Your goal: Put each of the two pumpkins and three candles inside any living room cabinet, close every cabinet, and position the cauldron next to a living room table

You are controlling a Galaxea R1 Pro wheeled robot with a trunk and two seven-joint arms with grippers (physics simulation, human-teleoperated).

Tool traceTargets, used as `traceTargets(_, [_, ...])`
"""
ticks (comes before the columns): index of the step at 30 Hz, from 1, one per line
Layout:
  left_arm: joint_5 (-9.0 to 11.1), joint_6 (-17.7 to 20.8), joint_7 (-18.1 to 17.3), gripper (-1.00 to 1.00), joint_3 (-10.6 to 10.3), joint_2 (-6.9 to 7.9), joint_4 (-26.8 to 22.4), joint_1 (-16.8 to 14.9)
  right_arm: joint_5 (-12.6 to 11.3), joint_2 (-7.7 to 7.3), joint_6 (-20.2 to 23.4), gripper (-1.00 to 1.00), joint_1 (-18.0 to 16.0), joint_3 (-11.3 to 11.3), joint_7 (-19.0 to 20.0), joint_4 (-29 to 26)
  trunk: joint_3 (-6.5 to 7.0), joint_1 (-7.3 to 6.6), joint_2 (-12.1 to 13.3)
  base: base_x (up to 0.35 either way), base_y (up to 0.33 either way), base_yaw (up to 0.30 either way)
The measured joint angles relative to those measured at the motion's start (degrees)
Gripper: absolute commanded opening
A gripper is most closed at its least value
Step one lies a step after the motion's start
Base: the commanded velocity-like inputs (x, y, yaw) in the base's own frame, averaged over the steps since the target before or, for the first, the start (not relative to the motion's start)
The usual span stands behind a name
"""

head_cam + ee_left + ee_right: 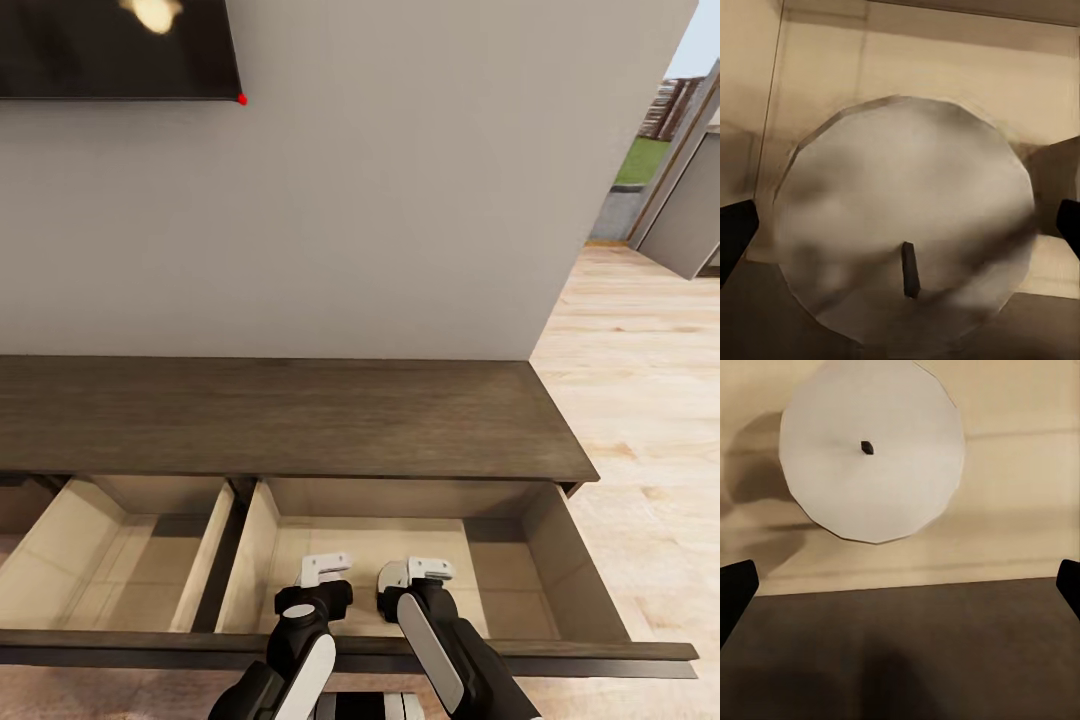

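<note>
The cabinet [300,415], long, low and dark brown with a flat top, stands against the grey wall [400,200] with two pale beige drawers pulled open. Over the right drawer [520,570] the left hand [325,570] hangs spread above a pale round candle [904,255] with a dark wick, close beneath its fingers. Just beside it the right hand [420,573], spread too, looks down on another white candle [872,450] lying on the drawer floor
</note>
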Motion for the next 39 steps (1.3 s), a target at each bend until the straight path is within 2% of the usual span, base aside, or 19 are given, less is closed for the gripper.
traceTargets(6, [-0.05, 0.0, -0.28, 1.0, 0.03, 0.0, -0.07, 0.0, 0.0, 0.0, 0.0, 1.0, 0.0, 0.02, 0.0, 0.0, 0.0, 0.0, 0.0, 0.0, 0.0, 0.0])
traceTargets(17, [0.36, 0.6, 0.22, 1.0, 0.22, 0.0, -2.33, 0.0, 0.01, 0.0, 0.0, 1.0, 0.0, 0.02, 0.0, 0.0, 2.42, -0.33, 0.24, 0.0, 0.0, 0.0])
traceTargets(25, [0.61, 0.87, 0.08, 1.0, 0.36, 0.0, -2.92, 0.0, 0.01, 0.0, 0.0, 1.0, 0.0, 0.08, 0.0, 0.0, 3.86, -2.08, 3.44, -0.029, 0.0, 0.0])
traceTargets(32, [1.9, 1.21, -0.09, 1.0, 0.38, 0.0, -2.92, 0.0, 0.02, 0.0, 0.0, 1.0, 0.0, 0.07, 0.0, 0.0, 5.12, -3.61, 6.25, -0.197, 0.0, 0.0])
traceTargets(39, [1.99, 1.24, -0.1, 1.0, 0.38, 0.0, -2.96, 0.0, -0.02, 0.0, 0.0, 1.0, 0.0, -0.02, 0.0, -0.17, 6.37, -5.16, 9.05, -0.008, 0.0, 0.0])
